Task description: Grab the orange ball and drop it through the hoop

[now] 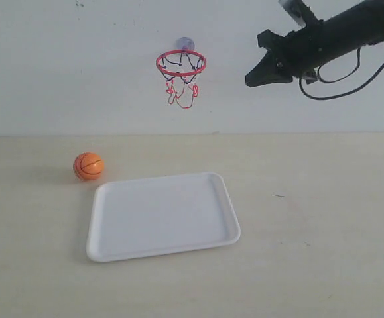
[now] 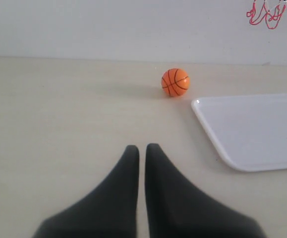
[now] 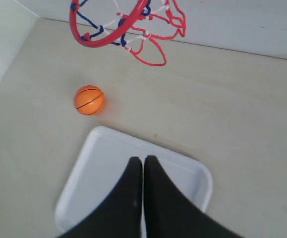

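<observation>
**Task object.** The orange ball (image 1: 88, 165) is a small sphere with thin black seam lines in a basketball pattern. It rests on the tabletop (image 1: 311, 199), just off the far left corner of the white tray (image 1: 162, 215). It appears close to the tray but not touching it. Neither end effector contacts it.

**Hoop.** The hoop (image 1: 181, 71) has a red ring and a string net in red, white and dark cord. It is fixed to the wall (image 1: 59, 66) by a translucent suction cup (image 1: 184, 44). It hangs above the far edge of the tabletop, roughly over the tray's far side, well above the ball.

**End effectors.**
- The left end effector (image 2: 142, 148) is clenched with only a thin slit between its dark fingers. It grasps nothing. It sits low over the tabletop, with the ball ahead of it and apart.
- The right end effector (image 3: 143, 159) is clenched with its fingers pressed together. It grasps nothing. It is raised to about hoop height, to the right of the ring in the exterior view. A black cable (image 1: 337, 89) loops beneath its arm.

**Surface and room.** The tabletop is pale beige and matte, with faint marks. The tray is rectangular with rounded corners and a low rim, and nothing lies in it. The wall is plain off-white.
</observation>
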You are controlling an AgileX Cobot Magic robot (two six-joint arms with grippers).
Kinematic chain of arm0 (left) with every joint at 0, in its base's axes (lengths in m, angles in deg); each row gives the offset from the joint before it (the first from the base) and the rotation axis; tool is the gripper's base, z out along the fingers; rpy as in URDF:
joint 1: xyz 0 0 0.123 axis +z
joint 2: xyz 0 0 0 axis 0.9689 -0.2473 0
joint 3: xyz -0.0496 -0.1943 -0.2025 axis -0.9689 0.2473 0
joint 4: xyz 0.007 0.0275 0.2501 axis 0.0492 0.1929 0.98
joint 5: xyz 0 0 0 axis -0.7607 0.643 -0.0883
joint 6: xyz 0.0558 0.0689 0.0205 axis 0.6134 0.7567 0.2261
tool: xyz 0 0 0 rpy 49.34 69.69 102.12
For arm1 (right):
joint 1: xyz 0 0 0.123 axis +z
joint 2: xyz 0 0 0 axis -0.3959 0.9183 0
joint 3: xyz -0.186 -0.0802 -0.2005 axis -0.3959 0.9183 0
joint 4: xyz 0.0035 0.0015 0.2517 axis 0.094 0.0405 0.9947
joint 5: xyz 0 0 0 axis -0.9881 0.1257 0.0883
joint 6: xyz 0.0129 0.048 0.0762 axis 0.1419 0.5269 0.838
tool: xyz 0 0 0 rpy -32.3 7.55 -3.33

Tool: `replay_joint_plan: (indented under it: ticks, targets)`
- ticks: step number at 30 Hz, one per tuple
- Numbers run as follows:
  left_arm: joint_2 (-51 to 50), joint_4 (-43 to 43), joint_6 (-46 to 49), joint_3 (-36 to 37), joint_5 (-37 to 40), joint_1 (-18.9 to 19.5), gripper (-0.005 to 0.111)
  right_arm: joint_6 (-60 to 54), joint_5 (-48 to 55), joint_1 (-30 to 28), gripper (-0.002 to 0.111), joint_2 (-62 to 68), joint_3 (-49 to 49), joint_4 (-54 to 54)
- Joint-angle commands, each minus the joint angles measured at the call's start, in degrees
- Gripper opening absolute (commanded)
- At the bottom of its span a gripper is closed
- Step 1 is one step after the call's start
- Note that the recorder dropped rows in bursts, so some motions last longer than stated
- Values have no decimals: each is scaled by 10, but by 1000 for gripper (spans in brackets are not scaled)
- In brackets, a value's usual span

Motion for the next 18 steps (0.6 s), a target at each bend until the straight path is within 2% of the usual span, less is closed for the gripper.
replay_joint_plan:
  ticks: [1,5,9,11,14,18]
  targets:
    - [2,-4,-3,2,1,0,4,52,4,27,0,-79,-2,-127]
    - [2,-4,-3,2,1,0,4,58,4,36,0,-151,48,-156]
    - [2,-4,-3,2,1,0,4,55,4,36,0,-232,149,-253]
    - [2,-4,-3,2,1,0,4,45,4,36,0,-278,227,-290]
    - [2,-4,-3,2,1,0,4,13,4,36,0,-343,370,-290]
    - [2,-4,-3,2,1,0,4,9,-108,36,0,-447,565,-272]
